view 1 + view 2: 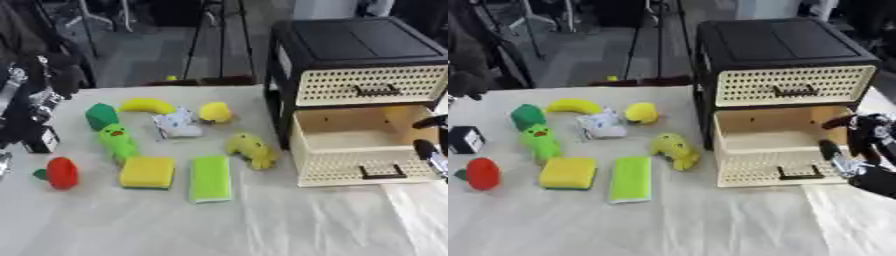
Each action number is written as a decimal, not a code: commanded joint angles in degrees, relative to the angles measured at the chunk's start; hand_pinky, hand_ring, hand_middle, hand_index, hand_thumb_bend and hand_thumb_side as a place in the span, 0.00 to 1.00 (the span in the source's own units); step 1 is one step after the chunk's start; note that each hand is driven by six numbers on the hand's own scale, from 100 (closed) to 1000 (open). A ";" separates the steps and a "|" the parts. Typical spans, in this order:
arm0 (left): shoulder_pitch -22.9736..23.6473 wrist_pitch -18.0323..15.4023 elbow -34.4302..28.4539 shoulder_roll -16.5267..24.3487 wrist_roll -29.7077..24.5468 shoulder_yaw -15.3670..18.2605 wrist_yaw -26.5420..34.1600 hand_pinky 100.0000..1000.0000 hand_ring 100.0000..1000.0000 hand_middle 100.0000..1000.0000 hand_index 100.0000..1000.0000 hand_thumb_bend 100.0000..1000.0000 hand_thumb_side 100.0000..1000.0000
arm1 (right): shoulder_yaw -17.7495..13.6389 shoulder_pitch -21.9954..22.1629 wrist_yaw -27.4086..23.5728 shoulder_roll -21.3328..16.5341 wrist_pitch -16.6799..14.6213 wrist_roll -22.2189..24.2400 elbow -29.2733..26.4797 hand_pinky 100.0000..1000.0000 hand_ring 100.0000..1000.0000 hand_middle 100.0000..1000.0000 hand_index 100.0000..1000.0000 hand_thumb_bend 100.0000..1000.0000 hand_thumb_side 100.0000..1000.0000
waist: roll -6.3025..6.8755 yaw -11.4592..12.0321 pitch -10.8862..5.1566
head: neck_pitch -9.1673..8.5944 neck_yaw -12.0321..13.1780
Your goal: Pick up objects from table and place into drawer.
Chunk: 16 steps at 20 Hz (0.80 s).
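Nearest, the right hand (866,150) hangs beside the open lower drawer (773,150), fingers loosely curled, holding nothing. A green notebook (630,179), yellow sponge (568,173) and red toy (481,173) lie on the table (667,225); farther back, a green duck (538,140), banana (574,105) and black cabinet (780,45).

The drawer unit (359,37) at upper right has a black frame and cream perforated drawer fronts with dark handles. On the white table cover (262,220) lie a red toy (61,173) at left, a yellow sponge (147,172), a lime-green notebook (210,178), a yellow banana (147,105) and a green duck-faced toy (115,140).
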 commanded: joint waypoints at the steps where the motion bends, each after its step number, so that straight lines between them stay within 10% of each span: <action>1: -2.73 -0.75 3.03 3.60 -4.51 -2.15 -6.97 0.51 0.53 0.57 0.75 0.71 0.79 | -0.81 -0.94 -3.68 -2.21 -0.16 -0.21 -2.45 0.00 0.06 0.18 0.71 0.17 0.66 | -0.10 -0.26 -0.71 | 0.36 0.41; 16: -16.55 -7.04 24.01 -0.10 -25.59 -10.20 -28.31 0.63 0.65 0.65 0.77 0.86 0.42 | -0.39 -1.42 -7.51 -1.83 -0.05 2.22 -3.40 0.00 0.05 0.18 0.72 0.17 0.65 | -0.39 -1.47 -1.36 | 1.18 1.34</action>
